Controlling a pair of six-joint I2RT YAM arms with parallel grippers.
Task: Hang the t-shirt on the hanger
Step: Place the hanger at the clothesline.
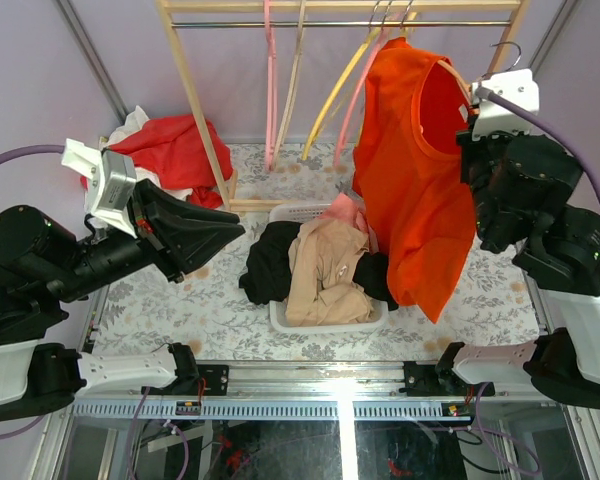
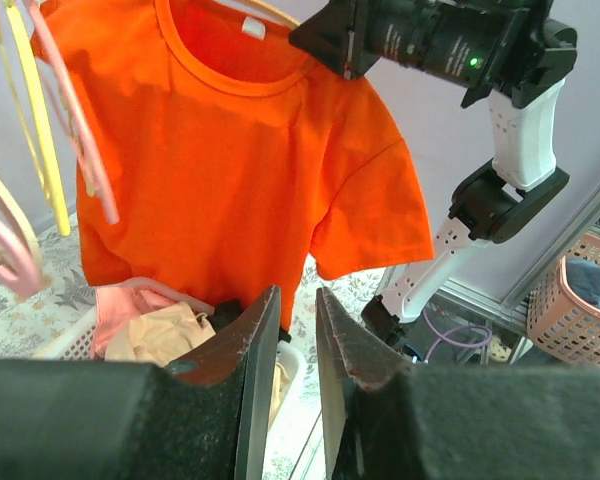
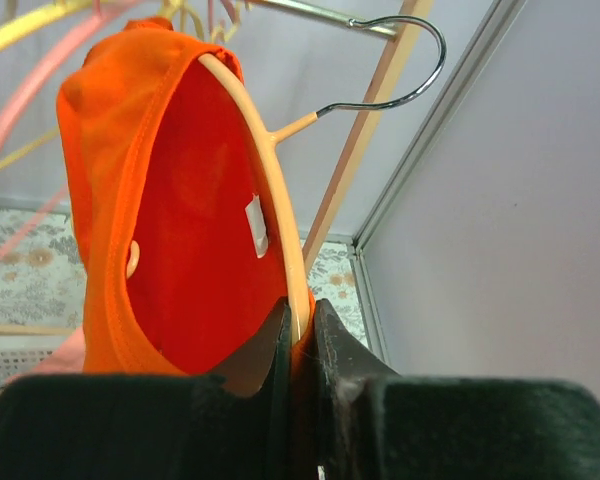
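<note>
Right tool (image 3: 300,322) closed, lower centre of wrist view. T-shirt (image 1: 415,180) hangs upper right in top view, beside white basket (image 1: 325,325) of clothes, centre. Hanger (image 3: 268,165) inside neck, arm pinched by right tool. Left tool (image 2: 298,300) narrow gap, empty, at left of top view.

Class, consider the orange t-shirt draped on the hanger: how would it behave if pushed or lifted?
The t-shirt is probably floppy: it drapes in loose folds below the hanger. It seems light, since the right gripper pinching the thin hanger alone holds it up. A push would likely swing it.
</note>
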